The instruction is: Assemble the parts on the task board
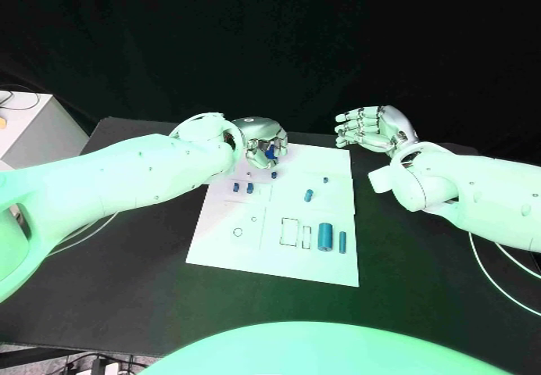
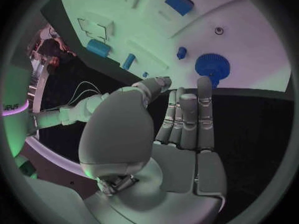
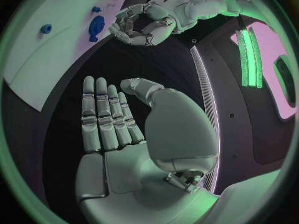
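Task board: the white rectangular plate [image 1: 295, 258] lay flat in the middle of the black table [image 1: 135, 297], its long side running away from the robot.
Parts on the board: small blue pieces were spread over it. A blue cylinder [image 1: 326, 236] lay beside a thinner blue rod [image 1: 342, 241] toward the near right. A small blue block [image 1: 308, 194] sat near the centre, and two short blue pieces [image 1: 241, 187] sat at the left side, just below the left robot hand.
Gear: a round blue toothed wheel [image 2: 212, 67] rested on the board close to its far edge, with a small blue peg [image 2: 181, 53] just beside it, in the left wrist view.
Outlines: thin printed rectangles [image 1: 291, 231] and a small ring [image 1: 238, 231] marked the board's near half.
Left robot hand: the left robot hand [image 1: 262, 143] hovered over the board's far left corner, palm down. Its fingers [image 2: 189, 115] were curled toward the thumb, the hand part open, and it gripped nothing.
Right robot hand: the right robot hand [image 1: 370, 128] was raised above the table beyond the board's far right corner, well apart from the parts. Its fingers [image 3: 102, 115] were extended side by side, the thumb off to one side, and it held nothing.
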### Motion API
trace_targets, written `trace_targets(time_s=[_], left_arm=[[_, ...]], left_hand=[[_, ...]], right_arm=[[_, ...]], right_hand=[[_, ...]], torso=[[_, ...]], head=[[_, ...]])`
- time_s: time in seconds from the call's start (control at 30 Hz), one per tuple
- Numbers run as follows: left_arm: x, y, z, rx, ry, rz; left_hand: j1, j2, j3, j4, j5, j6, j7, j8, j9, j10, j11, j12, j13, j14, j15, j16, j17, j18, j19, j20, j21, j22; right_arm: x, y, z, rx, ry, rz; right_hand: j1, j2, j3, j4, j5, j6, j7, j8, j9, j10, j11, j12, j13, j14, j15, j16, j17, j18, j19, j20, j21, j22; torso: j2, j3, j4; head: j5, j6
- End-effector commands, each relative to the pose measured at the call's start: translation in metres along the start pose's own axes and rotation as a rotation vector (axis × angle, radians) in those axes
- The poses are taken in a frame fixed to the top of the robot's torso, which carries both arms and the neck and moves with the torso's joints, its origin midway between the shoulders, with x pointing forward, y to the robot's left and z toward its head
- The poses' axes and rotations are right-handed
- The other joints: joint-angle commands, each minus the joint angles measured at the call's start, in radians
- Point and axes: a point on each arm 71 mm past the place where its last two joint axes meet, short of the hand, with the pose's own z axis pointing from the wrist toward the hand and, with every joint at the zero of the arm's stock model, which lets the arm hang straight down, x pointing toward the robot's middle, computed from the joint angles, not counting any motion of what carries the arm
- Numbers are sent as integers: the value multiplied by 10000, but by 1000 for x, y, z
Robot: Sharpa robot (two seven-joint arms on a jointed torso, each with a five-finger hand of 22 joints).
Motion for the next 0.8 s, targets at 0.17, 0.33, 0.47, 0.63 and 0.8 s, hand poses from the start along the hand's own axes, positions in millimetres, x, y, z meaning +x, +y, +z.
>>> trace_targets(time_s=[0.17,0.33,0.47,0.63,0.8], left_arm=[[9,-6,5,210,1082,1634],[12,-6,6,89,1514,1875],[15,-6,7,58,1821,1929],[19,-8,8,100,2057,1922],[23,-8,10,50,2121,1886]], left_hand=[[-133,-214,-283,55,-101,161,-69,-297,-218,-297,45,-300,-272,-120,75,102,-169,141,-73,57,-34,-32],[-137,-200,-321,62,-99,222,-88,-341,-252,-245,25,-324,-321,17,59,264,21,147,-43,55,-27,-32],[-39,-139,-289,9,-62,337,-35,-477,-345,-49,-12,-422,-465,176,24,499,191,149,36,29,40,-2],[-87,-150,-301,33,-76,458,-60,-598,-419,92,-32,-580,-618,216,3,616,233,146,48,20,67,14],[-133,-188,-336,49,-94,473,-65,-697,-471,155,-27,-672,-703,179,9,634,153,143,47,19,73,20]], right_arm=[[2,1,0,-161,186,16],[2,2,0,-167,189,20],[3,2,0,-177,200,27],[4,2,0,-186,216,36],[4,3,0,-195,240,48]], right_hand=[[-32,81,21,-65,20,58,305,-49,-15,72,-5,-71,-1,65,37,-44,-15,12,-6,-6,-57,-12],[-32,81,21,-65,20,58,305,-49,-15,72,-5,-71,-1,65,37,-44,-15,12,-6,-6,-57,-12],[-32,86,20,-70,19,63,307,-55,-16,75,-4,-75,-1,68,38,-47,-20,10,-4,-6,-55,-15],[-32,86,20,-70,19,63,307,-55,-16,75,-4,-75,-1,68,38,-47,-20,10,-4,-6,-55,-15],[-32,86,20,-70,19,63,307,-55,-16,75,-4,-75,-1,68,38,-47,-20,10,-4,-6,-55,-15]], torso=[[8,2,-12],[12,5,-12],[12,-1,-17],[17,-8,-18],[9,-15,-10]], head=[[14,20],[13,23],[21,16],[8,-14],[-12,-7]])
